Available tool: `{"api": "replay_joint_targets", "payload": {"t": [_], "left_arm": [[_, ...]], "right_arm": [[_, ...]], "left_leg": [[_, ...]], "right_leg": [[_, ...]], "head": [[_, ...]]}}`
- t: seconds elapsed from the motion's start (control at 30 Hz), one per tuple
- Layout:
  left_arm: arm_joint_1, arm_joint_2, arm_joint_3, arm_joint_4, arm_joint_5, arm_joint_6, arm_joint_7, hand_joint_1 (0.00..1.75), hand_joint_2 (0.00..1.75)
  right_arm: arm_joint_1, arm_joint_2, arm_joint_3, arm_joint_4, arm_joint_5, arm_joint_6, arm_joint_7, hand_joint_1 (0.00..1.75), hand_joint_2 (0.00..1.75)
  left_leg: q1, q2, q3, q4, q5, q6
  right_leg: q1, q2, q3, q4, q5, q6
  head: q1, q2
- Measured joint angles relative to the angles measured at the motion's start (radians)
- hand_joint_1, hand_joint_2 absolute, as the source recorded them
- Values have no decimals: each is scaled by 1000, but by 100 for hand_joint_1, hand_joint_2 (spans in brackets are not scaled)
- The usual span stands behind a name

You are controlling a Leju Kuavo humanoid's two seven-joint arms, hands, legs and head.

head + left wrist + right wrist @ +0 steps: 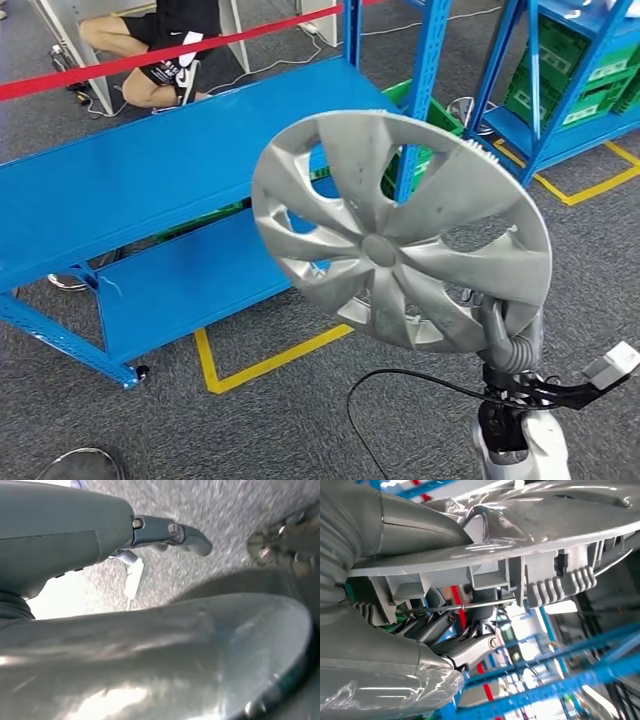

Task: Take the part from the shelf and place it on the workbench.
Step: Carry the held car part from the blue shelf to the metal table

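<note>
My right robot hand (513, 335) grips the rim of the round silver plastic wheel cover (392, 225), thumb on its face and fingers (471, 650) curled behind, holding it tilted in the air above the grey carpet floor (287, 420), near the long blue metal surface (151, 170). My left robot hand (113, 535) hangs with fingers extended, holding nothing.
</note>
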Motion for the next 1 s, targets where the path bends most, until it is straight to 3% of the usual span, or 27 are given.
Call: {"api": "replay_joint_targets", "payload": {"t": [0.07, 0.1, 0.13, 0.2, 0.23, 0.3, 0.33, 0.4, 0.47, 0.53, 0.6, 0.63, 0.67, 0.73, 0.8, 0.83, 0.9, 0.93, 1.0], "left_arm": [[-2, 6, -8, 0, -2, 0, 3, 0, 0], [-2, 8, -12, 0, -2, 0, 5, 0, 0], [-2, 9, -15, 0, -2, 0, 6, 0, 0], [-2, 10, -19, -1, -2, 2, 8, 0, 0], [-3, 11, -20, -1, -2, 3, 8, 0, 0], [-4, 14, -22, -1, 0, 5, 8, 0, 0], [-5, 15, -23, -2, 1, 5, 8, 0, 0], [-7, 14, -26, -3, 2, 6, 8, 0, 0], [-7, 12, -28, -4, 6, 7, 9, 0, 0], [-5, 11, -28, -5, 11, 8, 9, 0, 0], [-1, 10, -28, -5, 15, 10, 9, 0, 0], [0, 9, -29, -5, 17, 10, 9, 0, 0], [1, 7, -29, -5, 21, 11, 8, 0, 0], [1, 2, -28, -5, 35, 16, 3, 0, 0], [3, -3, -27, -5, 54, 25, -6, 0, 0], [4, -5, -26, -5, 62, 28, -10, 0, 0], [9, -12, -22, -5, 71, 33, -17, 0, 0], [11, -16, -20, -5, 75, 34, -20, 0, 0], [14, -24, -17, -5, 81, 34, -25, 0, 0]], "right_arm": [[-14, 16, 0, 9, -13, -7, -1, 175, 175], [-17, 22, -1, 13, -17, -9, -1, 175, 175], [-18, 25, -1, 17, -19, -10, -1, 175, 175], [-20, 32, -2, 23, -23, -12, -1, 175, 175], [-21, 35, -3, 24, -26, -12, -2, 175, 175], [-26, 41, -5, 26, -36, -13, -3, 175, 175], [-29, 44, -6, 26, -41, -14, -4, 175, 175], [-31, 46, -9, 26, -47, -16, -5, 175, 175], [-34, 46, -17, 26, -52, -20, -6, 175, 175], [-40, 46, -27, 27, -61, -22, -8, 175, 175], [-41, 46, -39, 28, -71, -22, -9, 175, 175], [-41, 46, -46, 29, -73, -22, -9, 175, 175], [-39, 46, -53, 30, -75, -22, -9, 175, 175], [-37, 46, -71, 30, -79, -22, -10, 175, 175], [-29, 46, -93, 23, -83, -22, -12, 175, 175], [-23, 45, -107, 19, -86, -21, -13, 175, 175], [-7, 44, -139, 7, -92, -20, -12, 175, 175], [0, 44, -156, 1, -94, -20, -10, 175, 175], [7, 43, -184, -8, -102, -18, -2, 175, 175]], "left_leg": [[0, -26, -61, 132, -62, 0], [-1, -28, -81, 175, -72, 2], [-1, -30, -86, 183, -64, 6], [-3, -46, -42, 97, -2, 19], [-3, -77, -8, 30, 29, 28], [-2, -130, 42, -71, 57, 37], [-3, -142, 50, -91, 57, 37], [-4, -119, 51, -102, 63, 37], [0, -89, 52, -112, 73, 45], [0, -57, 51, -115, 76, 50], [0, -23, 50, -114, 75, 51], [0, -7, 50, -114, 75, 51], [0, 8, 50, -113, 75, 50], [-2, 34, 51, -110, 72, 44], [-8, 53, 53, -103, 67, 34], [-11, 61, 53, -101, 67, 29], [-11, 74, 54, -102, 67, 19], [-9, 64, 52, -97, 60, 13], [-4, 18, 26, -40, 14, 4]], "right_leg": [[1, 24, -9, 0, 7, -7], [2, 38, -12, 0, 10, -8], [3, 53, -15, 0, 13, -8], [4, 82, -20, 0, 20, -5], [4, 95, -22, 0, 24, -3], [2, 120, -32, 2, 31, 6], [-1, 133, -37, 1, 35, 13], [-5, 150, -48, -4, 45, 28], [0, 101, -69, 24, 25, 40], [2, 27, -116, 132, -41, 49], [-1, 4, -160, 249, -94, 57], [-1, 1, -160, 264, -96, 59], [-2, -3, -139, 240, -82, 61], [-1, -35, -56, 107, -35, 61], [0, -67, 3, 11, -9, 49], [2, -71, 7, 1, -9, 40], [1, -47, 2, 2, -3, 23], [0, -36, -1, 1, 1, 16], [-4, -13, -6, -4, 9, 4]], "head": [[-1, 0], [-2, 0], [-2, 0], [-1, 0], [-1, 0], [0, 0], [0, 0], [-1, 0], [6, 0], [15, 0], [16, 0], [17, 0], [17, 0], [17, 0], [15, 0], [14, 0], [13, 0], [13, 0], [12, 0]]}}
